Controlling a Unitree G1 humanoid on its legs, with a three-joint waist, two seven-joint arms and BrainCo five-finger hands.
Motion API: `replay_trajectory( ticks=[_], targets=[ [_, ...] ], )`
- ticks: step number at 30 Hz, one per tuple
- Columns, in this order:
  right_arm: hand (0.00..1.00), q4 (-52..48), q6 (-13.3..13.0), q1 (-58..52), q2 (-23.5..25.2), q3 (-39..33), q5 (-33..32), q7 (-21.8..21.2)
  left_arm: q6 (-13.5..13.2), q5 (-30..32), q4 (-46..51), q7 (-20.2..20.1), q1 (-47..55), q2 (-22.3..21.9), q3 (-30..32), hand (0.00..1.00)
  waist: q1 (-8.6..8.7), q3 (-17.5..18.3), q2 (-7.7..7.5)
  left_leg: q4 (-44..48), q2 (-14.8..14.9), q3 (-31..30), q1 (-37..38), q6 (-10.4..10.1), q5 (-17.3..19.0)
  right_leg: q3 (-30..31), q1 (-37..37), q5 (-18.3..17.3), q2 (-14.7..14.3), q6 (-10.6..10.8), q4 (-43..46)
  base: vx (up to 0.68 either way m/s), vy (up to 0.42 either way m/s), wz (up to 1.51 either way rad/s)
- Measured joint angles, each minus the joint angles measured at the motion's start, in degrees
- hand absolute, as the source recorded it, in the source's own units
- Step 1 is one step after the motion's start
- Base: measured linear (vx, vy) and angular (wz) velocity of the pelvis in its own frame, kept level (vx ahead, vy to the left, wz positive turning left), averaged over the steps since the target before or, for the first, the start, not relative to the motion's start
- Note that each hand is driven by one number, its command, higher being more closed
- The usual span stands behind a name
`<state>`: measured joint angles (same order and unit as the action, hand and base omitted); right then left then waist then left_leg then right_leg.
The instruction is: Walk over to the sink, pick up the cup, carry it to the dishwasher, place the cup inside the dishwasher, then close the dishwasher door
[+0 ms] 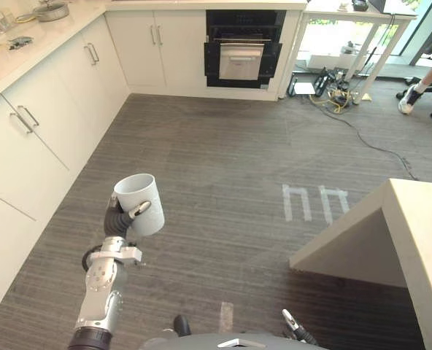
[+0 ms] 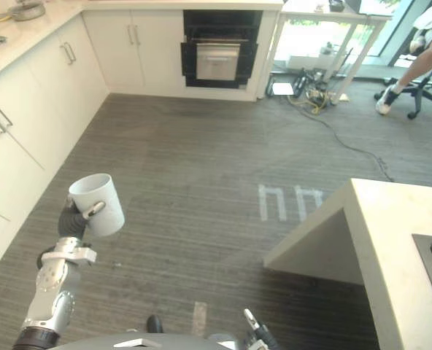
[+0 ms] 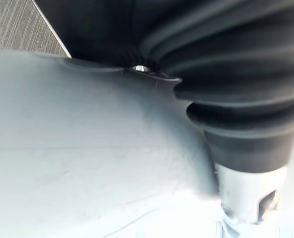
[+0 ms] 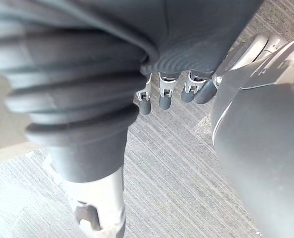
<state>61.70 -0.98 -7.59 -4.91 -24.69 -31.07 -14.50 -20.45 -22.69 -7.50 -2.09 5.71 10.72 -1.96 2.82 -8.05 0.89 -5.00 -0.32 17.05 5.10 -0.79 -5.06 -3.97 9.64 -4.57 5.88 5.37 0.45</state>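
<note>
A white cup [image 1: 139, 203] is held upright above the grey floor, mouth up, with my left hand [image 1: 120, 220] shut round its lower side. The cup's white wall [image 3: 87, 148] lies close against the hand's dark cover in the left wrist view. The dishwasher [image 1: 242, 49] is the black appliance in the white cabinets at the far wall, with its front open and a silver rack showing. It stands well ahead of the cup. My right hand [image 4: 163, 95] hangs low over the floor with relaxed fingers, holding nothing.
White cabinets [image 1: 33, 124] under a counter run along the left. A pale island counter corner [image 1: 391, 233] juts in at the right. White tape marks [image 1: 314, 203] are on the floor. A table with cables [image 1: 333, 91] and a seated person's leg [image 1: 420, 87] are at the far right.
</note>
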Motion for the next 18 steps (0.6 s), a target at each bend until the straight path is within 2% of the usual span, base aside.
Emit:
replay_trajectory(
  ticks=[5,6,8,11,13,15,17,18],
  targets=[
    [0.00,0.01,1.39,0.74,-0.26,1.62,0.05,0.21,0.54,-0.24,0.31,1.33,-0.02,-0.60,-0.62,1.00,-0.07,-0.02,0.00,0.41,0.04,0.12,-2.16,0.08,0.04,0.49,-2.58,0.52,-0.09,-0.01,-0.13,0.00,-0.001,-0.05],
    [0.00,-0.02,3.60,1.80,-0.38,1.94,-0.20,0.56,2.19,-0.82,0.69,3.24,-0.02,-0.62,-1.08,1.00,-0.12,-0.13,-0.04,0.43,0.04,0.54,-3.03,0.19,-0.03,1.08,-3.57,1.10,-0.11,0.12,-0.17,0.01,0.004,-0.14],
    [0.00,0.00,6.07,2.69,-0.38,1.89,-2.06,0.84,3.93,-2.04,1.25,4.88,-0.01,-0.73,-1.58,1.00,-0.26,-0.68,0.01,0.44,-0.04,1.08,-3.07,0.34,0.03,1.54,-3.79,1.38,-0.04,0.26,-0.32,0.01,0.009,-0.15],
    [0.00,-0.02,7.48,2.92,-0.78,1.17,-3.23,1.32,6.61,-3.03,2.92,6.12,0.08,-2.15,-2.85,1.00,-0.59,-1.19,0.84,0.43,-0.24,1.67,-2.83,0.73,0.31,1.05,-4.21,1.36,0.31,0.31,0.47,0.00,0.010,-0.10],
    [0.00,-0.07,7.46,3.55,-1.63,0.74,-2.84,1.39,8.27,-3.04,4.41,7.05,0.21,-3.42,-3.28,1.00,-0.52,-1.72,1.79,0.43,-0.31,1.92,-2.84,1.04,0.59,-1.29,-5.39,0.85,0.63,0.73,2.55,-0.02,0.017,-0.07],
    [0.00,0.05,6.30,3.74,-1.85,-0.34,-1.97,2.60,9.19,-3.02,5.54,7.18,0.06,-4.53,-3.33,1.00,-0.07,-2.04,2.28,0.46,-0.83,1.91,-2.70,0.94,2.47,-3.47,-7.63,-1.50,1.63,0.64,8.01,-0.03,0.026,0.02],
    [0.00,-0.03,2.74,3.84,-2.05,-0.20,0.74,4.84,9.20,-2.81,7.07,7.15,-0.68,-5.43,-3.76,1.00,0.41,-3.63,2.30,7.27,-0.61,1.61,-4.50,1.70,7.01,-6.68,-12.02,-4.09,3.93,0.43,20.79,-0.04,0.010,0.06],
    [0.00,-0.02,1.83,3.87,-2.10,-0.10,1.42,5.29,9.22,-2.65,7.08,7.12,-0.90,-5.43,-4.00,1.00,0.42,-4.07,2.34,8.59,-0.43,1.62,-4.62,1.77,7.81,-6.99,-12.79,-4.23,4.31,0.22,23.41,-0.09,0.019,0.05]
  ],
)
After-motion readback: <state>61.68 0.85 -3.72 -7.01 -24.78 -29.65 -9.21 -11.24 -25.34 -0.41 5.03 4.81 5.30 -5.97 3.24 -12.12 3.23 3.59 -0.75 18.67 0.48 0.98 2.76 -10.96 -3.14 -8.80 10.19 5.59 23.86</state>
